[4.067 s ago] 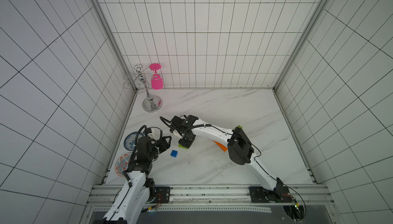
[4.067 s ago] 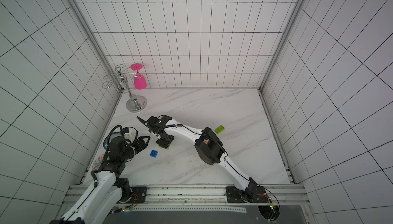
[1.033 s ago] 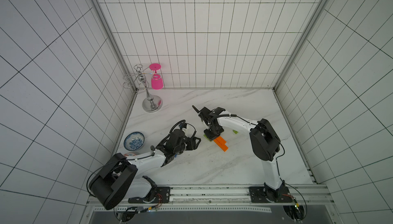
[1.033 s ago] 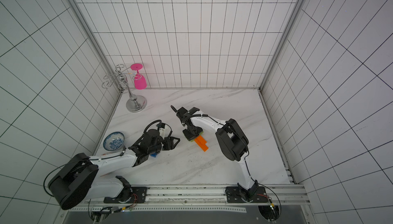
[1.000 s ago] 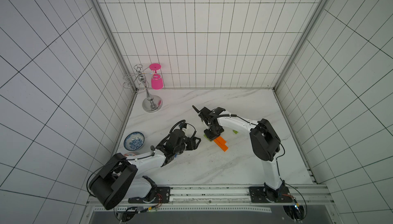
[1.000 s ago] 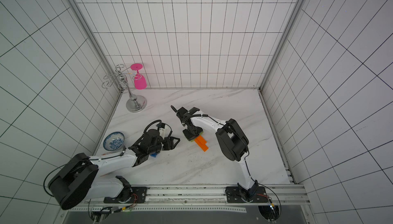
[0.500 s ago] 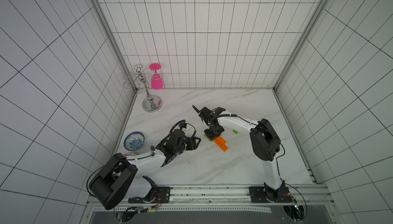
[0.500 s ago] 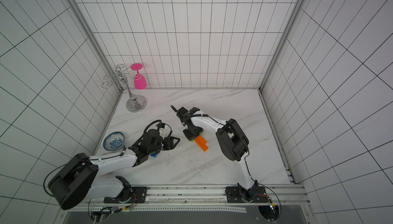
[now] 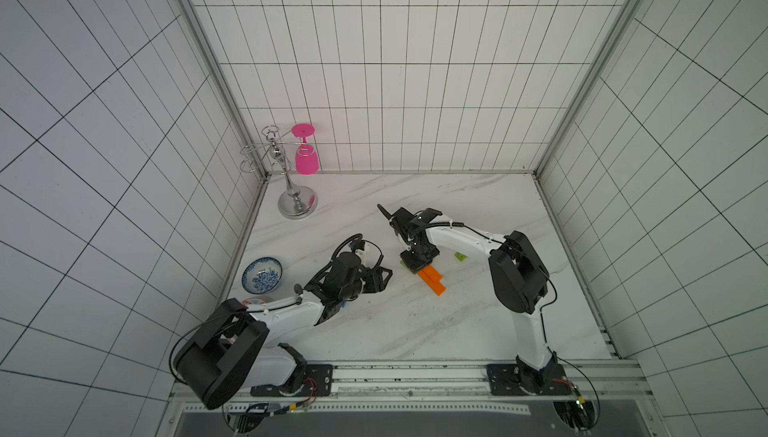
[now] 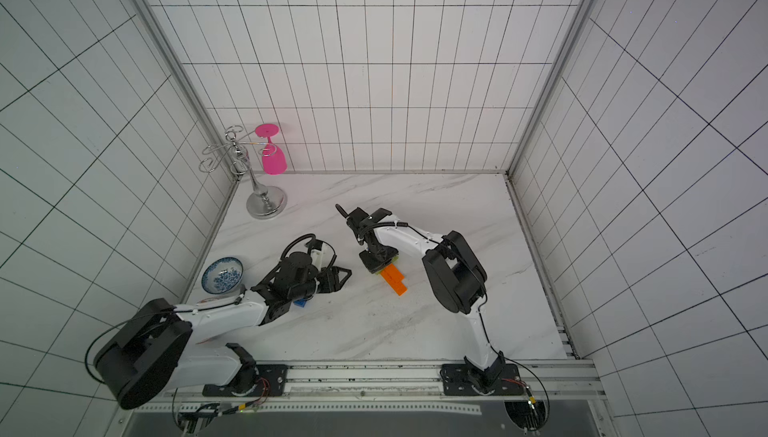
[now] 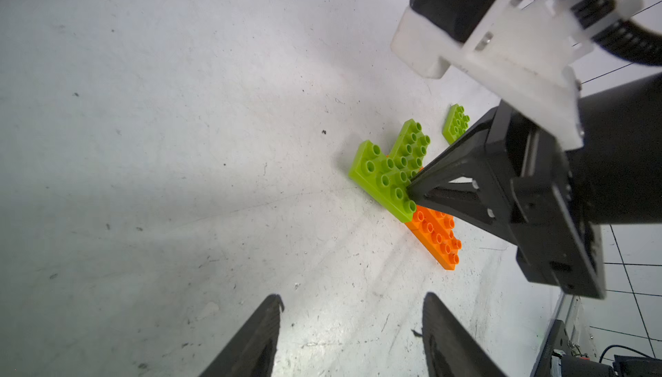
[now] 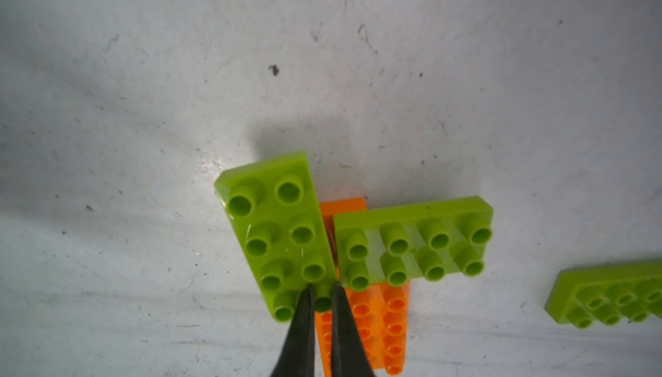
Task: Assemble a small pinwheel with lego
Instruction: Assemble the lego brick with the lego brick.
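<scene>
Compared with the earliest frames, both of my arms have traded ground. My right claw (image 12: pixel 324 298) has left the near-left part of the marble table (image 9: pixel 415 331), where the blue square brick (image 10: pixel 300 303) lies, and now stands over the half-built pinwheel (image 9: pixel 432 283) mid-table. My left arm, folded back then, now reaches out toward it. Over the last second nothing has shifted.

My right jaws are drawn together, tips down on the near end of a skewed lime-green brick (image 12: pixel 283 235). One stud shows between the tips, and I cannot tell whether I pinch it or only press. My left claw (image 11: pixel 351 298) hangs low over bare table with its fingers apart and nothing between them.

What matters next is how this brick lies. It is directly under my right tips, its long axis running out ahead of the fingers and slanting off to one side. It is not square to the crosswise lime-green brick (image 12: pixel 412 246) already on the orange stem (image 12: pixel 394 321). I judge it needs squaring and pressing home, and my right claw is the one on it.

Of the spare pieces, the loose lime-green brick (image 9: pixel 459 255) lies just beyond the stem on my right arm's side. The blue square sits beneath my left wrist.
</scene>
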`<control>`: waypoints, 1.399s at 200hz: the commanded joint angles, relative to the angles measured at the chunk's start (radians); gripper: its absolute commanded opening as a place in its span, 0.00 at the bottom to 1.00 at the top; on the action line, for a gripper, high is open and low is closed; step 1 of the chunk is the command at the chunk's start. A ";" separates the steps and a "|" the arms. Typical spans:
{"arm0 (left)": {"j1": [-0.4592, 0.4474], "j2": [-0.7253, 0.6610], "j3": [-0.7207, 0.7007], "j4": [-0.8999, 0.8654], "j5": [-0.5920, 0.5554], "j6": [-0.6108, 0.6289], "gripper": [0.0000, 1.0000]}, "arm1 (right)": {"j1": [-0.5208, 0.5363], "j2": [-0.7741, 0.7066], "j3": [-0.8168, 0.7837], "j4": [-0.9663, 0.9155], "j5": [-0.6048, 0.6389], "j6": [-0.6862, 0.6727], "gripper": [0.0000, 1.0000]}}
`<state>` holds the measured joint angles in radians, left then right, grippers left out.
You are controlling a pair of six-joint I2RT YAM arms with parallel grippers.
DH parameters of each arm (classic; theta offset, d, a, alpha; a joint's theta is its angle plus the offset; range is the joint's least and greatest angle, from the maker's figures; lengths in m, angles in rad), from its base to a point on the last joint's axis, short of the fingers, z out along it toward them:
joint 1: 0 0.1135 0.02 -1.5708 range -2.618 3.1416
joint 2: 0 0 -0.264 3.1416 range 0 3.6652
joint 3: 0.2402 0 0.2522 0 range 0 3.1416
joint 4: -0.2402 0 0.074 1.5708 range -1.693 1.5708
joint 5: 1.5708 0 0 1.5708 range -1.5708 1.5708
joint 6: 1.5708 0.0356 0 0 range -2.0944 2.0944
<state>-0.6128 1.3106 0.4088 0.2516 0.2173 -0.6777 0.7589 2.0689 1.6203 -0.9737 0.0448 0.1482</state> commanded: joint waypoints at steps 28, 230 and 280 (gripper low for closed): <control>-0.002 0.007 0.022 0.021 -0.011 -0.008 0.65 | -0.009 0.037 -0.015 -0.007 0.006 -0.018 0.05; -0.003 0.002 0.008 0.007 -0.025 -0.003 0.65 | -0.013 0.176 -0.010 -0.050 0.009 -0.021 0.05; -0.002 -0.030 0.010 -0.018 -0.039 0.001 0.65 | -0.015 0.097 0.036 -0.064 0.011 -0.012 0.07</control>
<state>-0.6136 1.3048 0.4088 0.2417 0.2012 -0.6773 0.7589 2.1227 1.6657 -1.0065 0.0463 0.1337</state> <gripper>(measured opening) 0.646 0.078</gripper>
